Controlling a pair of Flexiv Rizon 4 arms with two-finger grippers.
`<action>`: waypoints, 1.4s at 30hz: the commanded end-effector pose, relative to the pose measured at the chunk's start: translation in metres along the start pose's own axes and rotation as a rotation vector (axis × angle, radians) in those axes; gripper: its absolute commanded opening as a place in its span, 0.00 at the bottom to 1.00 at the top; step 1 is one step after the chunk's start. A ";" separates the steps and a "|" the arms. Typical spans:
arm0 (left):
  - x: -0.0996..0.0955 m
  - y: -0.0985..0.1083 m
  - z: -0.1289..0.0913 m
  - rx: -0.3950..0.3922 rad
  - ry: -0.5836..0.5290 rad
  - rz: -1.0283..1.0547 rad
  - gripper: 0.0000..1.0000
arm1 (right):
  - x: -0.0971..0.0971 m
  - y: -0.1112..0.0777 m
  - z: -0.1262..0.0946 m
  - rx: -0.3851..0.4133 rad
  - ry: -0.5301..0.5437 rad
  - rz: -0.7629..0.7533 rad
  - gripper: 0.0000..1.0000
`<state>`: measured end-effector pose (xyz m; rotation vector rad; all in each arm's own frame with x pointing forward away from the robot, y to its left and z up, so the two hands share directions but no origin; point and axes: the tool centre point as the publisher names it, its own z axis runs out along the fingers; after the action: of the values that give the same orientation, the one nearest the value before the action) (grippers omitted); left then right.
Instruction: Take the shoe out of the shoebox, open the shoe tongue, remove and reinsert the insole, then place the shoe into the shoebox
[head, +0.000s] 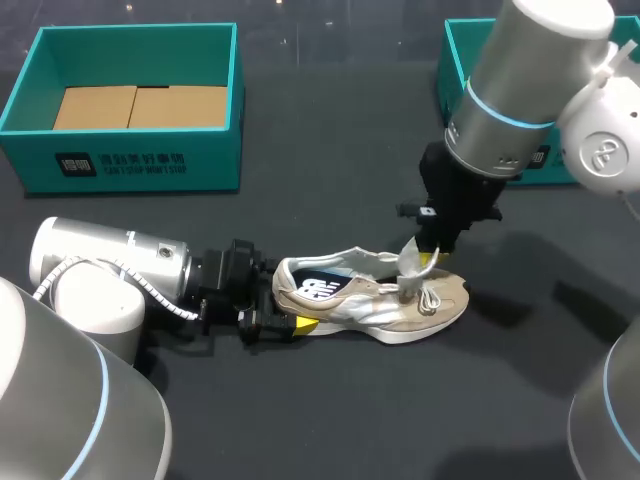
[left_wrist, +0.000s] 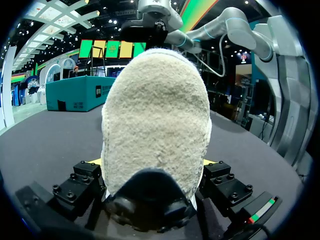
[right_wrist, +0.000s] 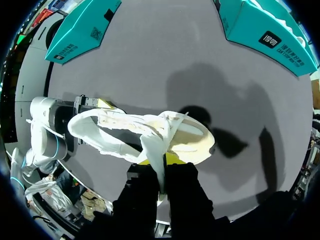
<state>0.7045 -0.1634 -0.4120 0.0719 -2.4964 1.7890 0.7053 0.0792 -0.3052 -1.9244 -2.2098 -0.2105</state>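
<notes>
So, head view, shoe: the shoe (head: 370, 298) sits on its sole on the dark table, just toward 5 o'clock of centre, with the heel to 9 and the toe to 3. It has a cream suede and mesh upper, a white sole and a pale side logo.
Head view, claws: the left gripper (head: 285, 302) comes in flat from 9 o'clock and is clamped across the heel. The right gripper (head: 425, 258) hangs down from 1 o'clock, pinched on the raised tongue (head: 410, 262).
Head view, boxes: the teal shoebox (head: 120, 165) is at 10 o'clock, well apart from the shoe, with cardboard on its floor. A second box (head: 455, 60) at 1 o'clock is partly hidden by the right arm.
Left wrist view: the fuzzy cream heel fills the claw's 12 o'clock, with a finger pressed to each side.
Right wrist view: the tongue, a pale limp strip, runs up between the tight fingers, and the shoe's mouth gapes beneath it.
Handling, my judgement: the shoe is light, with a soft upper and a stiffer heel cup and sole. The heel gives the firm hold, while the tongue takes only a gentle pull. I can make out the insole; it is likely thin and floppy, best pinched at its heel edge.
</notes>
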 end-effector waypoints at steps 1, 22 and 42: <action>0.004 0.005 0.004 -0.001 -0.003 -0.001 0.00 | -0.018 -0.002 0.002 0.000 0.144 -0.027 0.00; 0.004 0.005 0.004 -0.001 -0.003 -0.001 0.00 | -0.042 0.003 0.008 -0.008 0.105 0.061 0.47; 0.004 0.005 0.004 -0.001 -0.003 -0.001 0.00 | -0.002 -0.002 -0.098 -0.097 -0.234 -0.068 0.85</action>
<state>0.7038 -0.1641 -0.4121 0.0726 -2.4970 1.7887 0.7060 0.0494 -0.2333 -2.0218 -2.3873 -0.2052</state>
